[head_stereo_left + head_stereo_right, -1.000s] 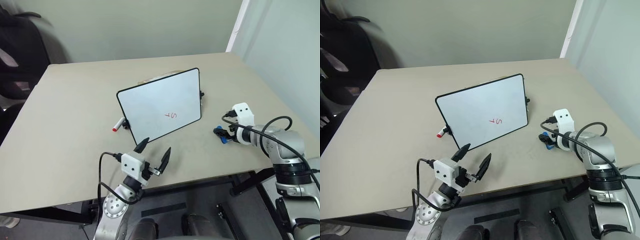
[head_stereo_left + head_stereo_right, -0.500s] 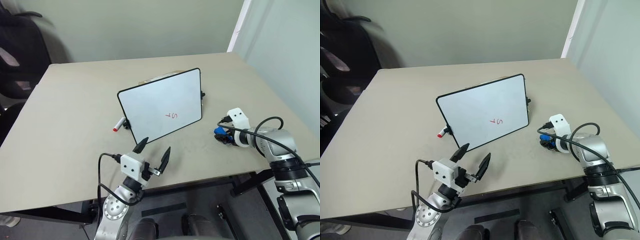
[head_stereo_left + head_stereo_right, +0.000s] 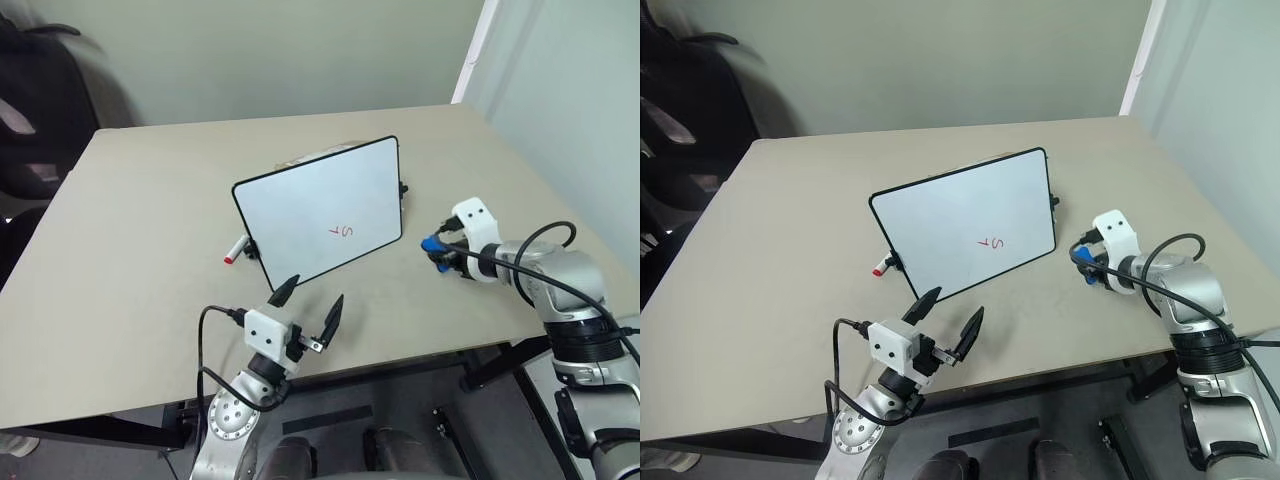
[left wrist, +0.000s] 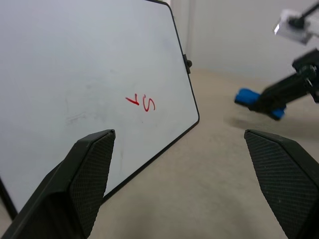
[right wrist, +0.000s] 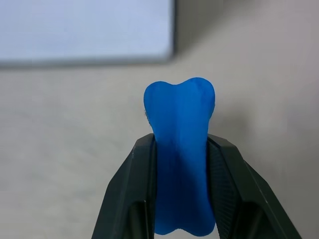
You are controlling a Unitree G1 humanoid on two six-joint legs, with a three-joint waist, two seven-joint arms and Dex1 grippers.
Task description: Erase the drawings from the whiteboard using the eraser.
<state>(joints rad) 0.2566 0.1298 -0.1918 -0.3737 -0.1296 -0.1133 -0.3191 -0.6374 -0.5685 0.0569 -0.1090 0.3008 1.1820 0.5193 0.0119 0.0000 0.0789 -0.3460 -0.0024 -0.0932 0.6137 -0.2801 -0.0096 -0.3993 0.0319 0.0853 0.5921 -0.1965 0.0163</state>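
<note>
The small bright blue block eraser (image 5: pixel 180 159) is sitting clamped between the right gripper (image 3: pixel 447 254)'s two black fingers, squeezed at its middle and hanging clear of the beige tabletop (image 3: pixel 140 220), just beside the right edge of the black-framed white whiteboard (image 3: pixel 318 210). To do this well, the arm is needing to bring the eraser's free end flat and gently onto the small red handwritten drawings (image 3: pixel 344 231) low on the board, since hard pushing could tip the propped board. The left gripper (image 3: pixel 303 310) is hovering with fingers spread before the board, and a white marker with a red cap (image 3: pixel 236 249) is lying by the board's left side, neither blocking the way.

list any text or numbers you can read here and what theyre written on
"S7" in red marker, handwritten on the whiteboard, low and toward its right side; the drawings read most clearly in the left wrist view, where the 7 looks rough.
Nothing readable on the marker, the eraser, or either gripper.
</note>
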